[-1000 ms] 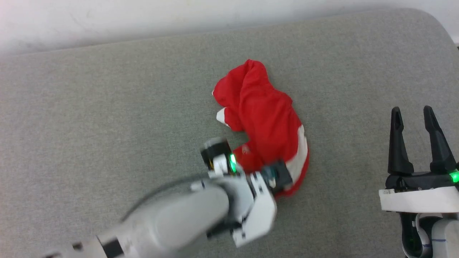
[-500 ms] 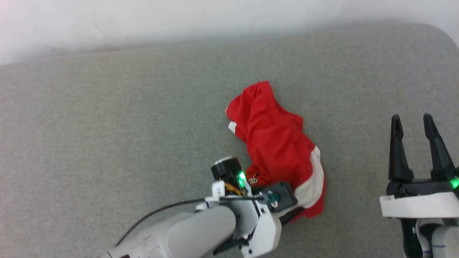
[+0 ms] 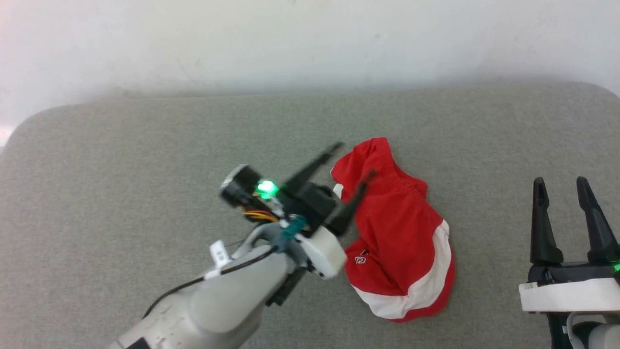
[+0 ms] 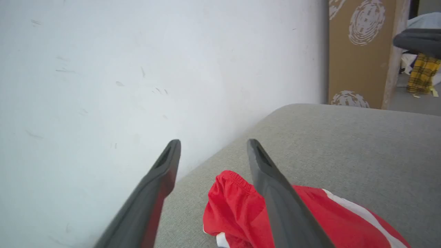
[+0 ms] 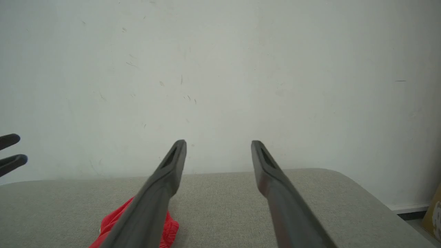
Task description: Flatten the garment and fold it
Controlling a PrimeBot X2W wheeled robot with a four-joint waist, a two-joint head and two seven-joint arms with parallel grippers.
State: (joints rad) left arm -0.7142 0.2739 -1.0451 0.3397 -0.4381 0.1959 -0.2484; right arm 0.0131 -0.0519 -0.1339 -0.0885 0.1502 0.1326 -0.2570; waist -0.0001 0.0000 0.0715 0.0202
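The left claw has lifted off the garment, jaws spread; lower right, we see the right claw likewise parted.

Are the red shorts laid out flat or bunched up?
Bunched up: the shorts lie in a crumpled heap on the grey surface, not flat.

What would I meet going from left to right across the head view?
Left arm's pale forearm → red shorts → right gripper. The left gripper, open, overlaps the shorts' left edge, so its place is unclear and I leave it out.
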